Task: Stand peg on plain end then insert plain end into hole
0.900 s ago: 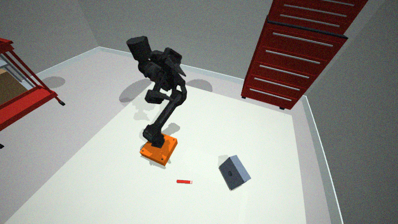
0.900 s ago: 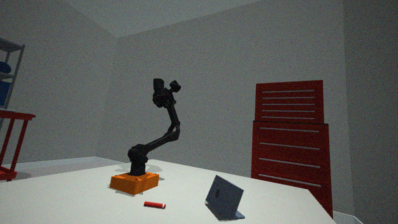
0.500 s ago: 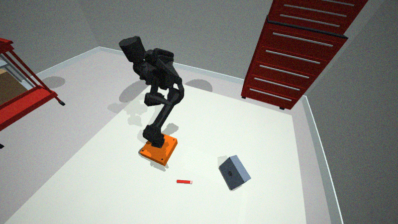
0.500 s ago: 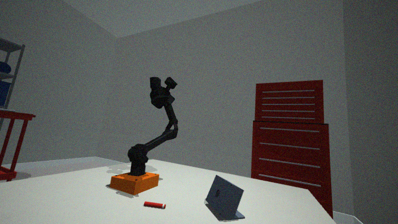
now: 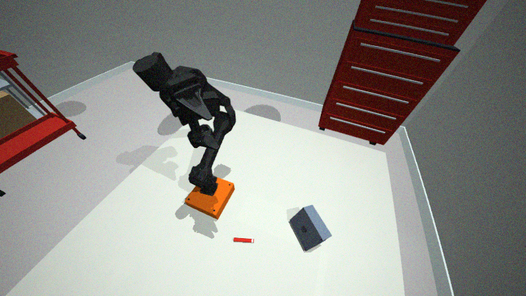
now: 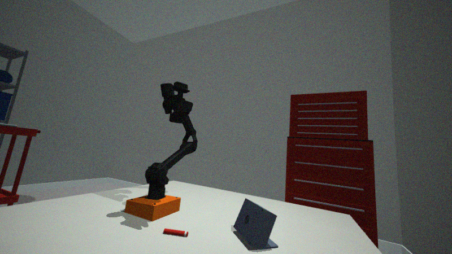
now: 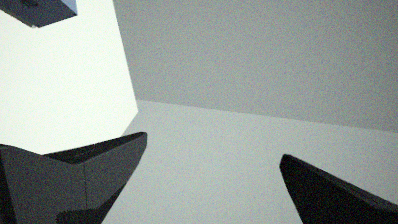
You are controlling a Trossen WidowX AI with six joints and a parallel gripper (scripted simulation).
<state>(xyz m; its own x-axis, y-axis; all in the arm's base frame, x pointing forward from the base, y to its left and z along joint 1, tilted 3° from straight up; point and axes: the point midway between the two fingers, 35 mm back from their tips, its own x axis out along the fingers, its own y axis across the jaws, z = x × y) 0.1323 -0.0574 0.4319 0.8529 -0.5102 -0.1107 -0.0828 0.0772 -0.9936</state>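
Note:
A red peg (image 5: 242,240) (image 6: 174,232) lies on its side on the table, its white band at the right end in the top and exterior views. The grey sloped panel (image 5: 310,237) (image 6: 261,224) stands to the right of the peg, with one dark hole (image 5: 304,229) (image 6: 246,219) in its face. A corner of the panel (image 7: 50,14) shows at the top left of the wrist view. My gripper (image 7: 214,149) is open and empty, its two dark fingers wide apart. It is raised high above the table, far from the peg and the panel. The peg is not in the wrist view.
The arm's orange base (image 5: 209,198) (image 6: 164,208) sits on the white table (image 5: 331,176) (image 6: 208,202), to the left of the peg and panel. A red drawer cabinet (image 5: 382,77) (image 6: 328,157) stands beyond the table at the right. A red cart (image 5: 36,137) (image 6: 22,130) stands at the far left.

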